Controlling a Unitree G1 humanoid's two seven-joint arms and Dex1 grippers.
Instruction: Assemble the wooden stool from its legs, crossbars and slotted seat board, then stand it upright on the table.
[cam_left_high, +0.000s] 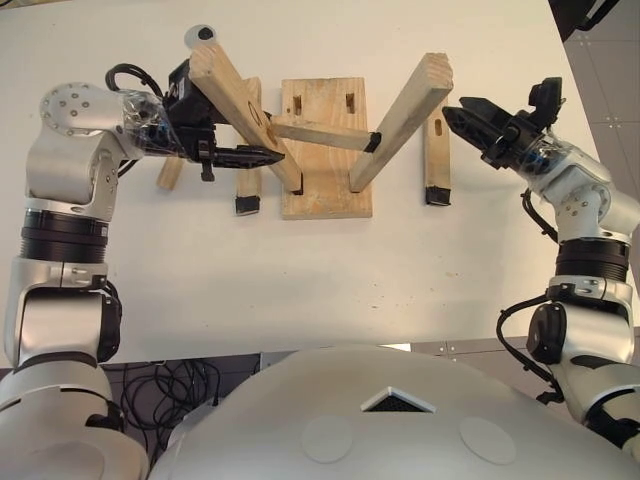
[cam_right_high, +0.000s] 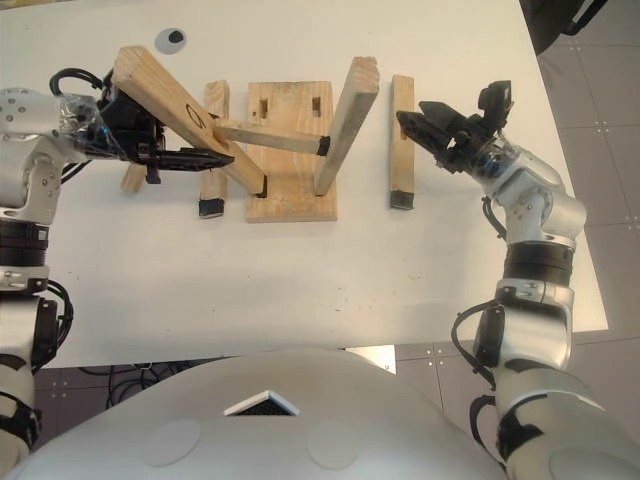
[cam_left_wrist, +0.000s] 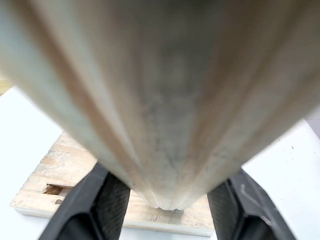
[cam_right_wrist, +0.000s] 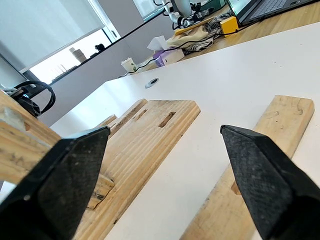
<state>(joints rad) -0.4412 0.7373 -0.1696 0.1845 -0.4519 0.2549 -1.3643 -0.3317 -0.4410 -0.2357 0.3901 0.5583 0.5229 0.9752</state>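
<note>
So the slotted seat board (cam_left_high: 325, 195) is lying flat in the middle of the white table (cam_left_high: 300, 290), long axis running far to near, with the little slots showing up at its far end. Two pale wooden legs are stuck into it and splay out like a V. The left leg (cam_left_high: 225, 85) leans with its top toward the far left, and the right leg (cam_left_high: 415, 100) leans with its top toward the far right. A crossbar (cam_left_high: 320, 134) runs roughly left to right between them, and there's a dark bit where it meets the right leg. The left gripper (cam_left_high: 262, 155) is pinching the left leg, one dark finger on each side of the wood. The right gripper (cam_left_high: 458, 112) hangs just right of the right leg's top with its fingers spread wide and nothing in them. A loose leg (cam_left_high: 437, 150) lies flat just right of the board, pointing far to near, black cap at its near end. Another capped leg (cam_left_high: 247, 190) and a short wooden piece (cam_left_high: 170, 172) lie to the left of the board.
</note>
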